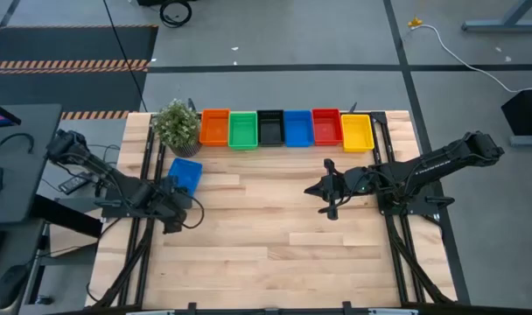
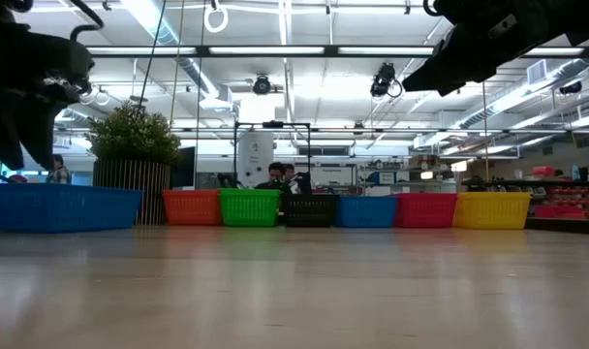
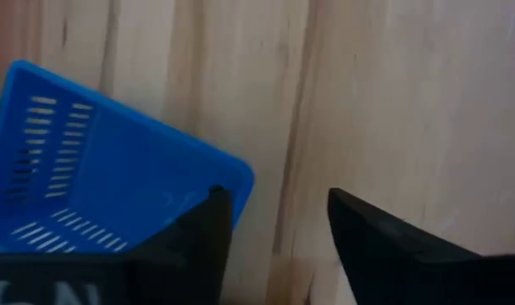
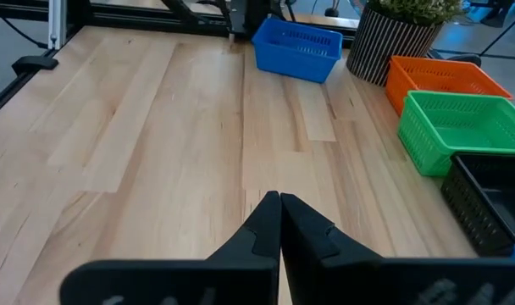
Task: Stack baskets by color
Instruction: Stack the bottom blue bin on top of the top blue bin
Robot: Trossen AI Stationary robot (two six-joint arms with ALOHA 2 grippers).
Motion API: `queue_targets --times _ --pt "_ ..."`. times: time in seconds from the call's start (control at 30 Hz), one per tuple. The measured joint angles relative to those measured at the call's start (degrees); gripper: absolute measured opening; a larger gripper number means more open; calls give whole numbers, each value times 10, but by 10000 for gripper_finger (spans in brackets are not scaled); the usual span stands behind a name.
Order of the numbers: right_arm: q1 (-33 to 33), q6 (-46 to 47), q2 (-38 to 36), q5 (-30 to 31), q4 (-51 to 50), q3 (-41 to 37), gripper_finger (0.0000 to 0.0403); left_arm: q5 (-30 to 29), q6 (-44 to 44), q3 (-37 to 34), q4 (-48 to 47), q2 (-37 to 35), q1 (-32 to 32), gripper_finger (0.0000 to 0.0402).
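The wooden table (image 1: 266, 245) is the largest thing, one slatted top in the middle and lower part of the high view; two dark arms reach over it, one from each side.

The left gripper (image 1: 172, 210) sits near the table's left edge, its two fingers (image 3: 198, 241) spread wide apart with bare wood between them; one finger lies just beside a corner of the loose blue basket (image 1: 185, 173), and the fingers pinch nothing. The right gripper (image 1: 323, 191) hangs over the middle-right of the table, its two fingers (image 4: 279, 222) pressed together and empty.

One potted plant (image 1: 176, 123) in a striped pot stands at the far left corner.

Seven basket positions show in all; six stand side by side in one row along the far edge, touching or nearly so: left to right, orange (image 1: 214, 128), green (image 1: 243, 130), black (image 1: 270, 128), blue (image 1: 297, 128), red (image 1: 326, 126), yellow (image 1: 356, 132); whether any of these holds a second nested basket I cannot tell. The seventh, the loose blue basket, lies alone nearer than the plant, tilted slightly out of line with the row.
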Motion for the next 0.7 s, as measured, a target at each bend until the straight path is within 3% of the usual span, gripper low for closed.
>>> queue_targets --times 0.2,0.5,0.7 --pt "0 0 0 0 0 0 10 0 25 0 3 95 36 148" --pt "2 0 1 0 -1 0 10 12 26 2 7 216 85 114" --pt "26 18 -1 1 -3 0 7 40 89 40 65 236 92 18"
